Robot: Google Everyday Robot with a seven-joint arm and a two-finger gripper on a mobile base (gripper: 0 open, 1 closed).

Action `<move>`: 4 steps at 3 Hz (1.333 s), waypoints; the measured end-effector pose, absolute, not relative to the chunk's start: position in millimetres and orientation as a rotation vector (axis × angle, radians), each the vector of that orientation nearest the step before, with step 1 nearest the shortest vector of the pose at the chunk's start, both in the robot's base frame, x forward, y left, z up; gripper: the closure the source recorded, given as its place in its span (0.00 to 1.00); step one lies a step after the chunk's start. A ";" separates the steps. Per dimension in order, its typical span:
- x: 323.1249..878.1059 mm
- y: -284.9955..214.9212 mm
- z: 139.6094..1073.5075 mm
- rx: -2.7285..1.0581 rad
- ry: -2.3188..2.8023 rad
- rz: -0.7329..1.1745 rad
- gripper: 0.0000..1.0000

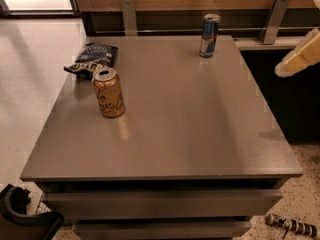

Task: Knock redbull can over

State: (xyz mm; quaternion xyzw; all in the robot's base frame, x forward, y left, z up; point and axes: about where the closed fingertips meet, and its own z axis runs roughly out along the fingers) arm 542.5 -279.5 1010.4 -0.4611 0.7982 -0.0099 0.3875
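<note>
The redbull can (pixel 209 35), slim, blue and silver with a silver top, stands upright near the far edge of the grey table (pixel 180 134), right of the middle. My gripper (pixel 299 60) is a cream-coloured shape at the right edge of the view. It hangs off the table's right side, well to the right of the can and apart from it. It holds nothing that I can see.
A wider gold can (pixel 108 92) stands upright on the table's left part. A dark blue chip bag (pixel 93 58) lies behind it at the far left corner. A wooden wall with metal brackets (pixel 128 16) runs behind the table.
</note>
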 end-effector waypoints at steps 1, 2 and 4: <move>594.4 -279.4 1010.9 -1.040 1.897 0.118 0.00; 631.8 -268.8 1000.7 -0.963 1.810 0.257 0.00; 658.5 -255.3 986.1 -0.903 1.748 0.375 0.00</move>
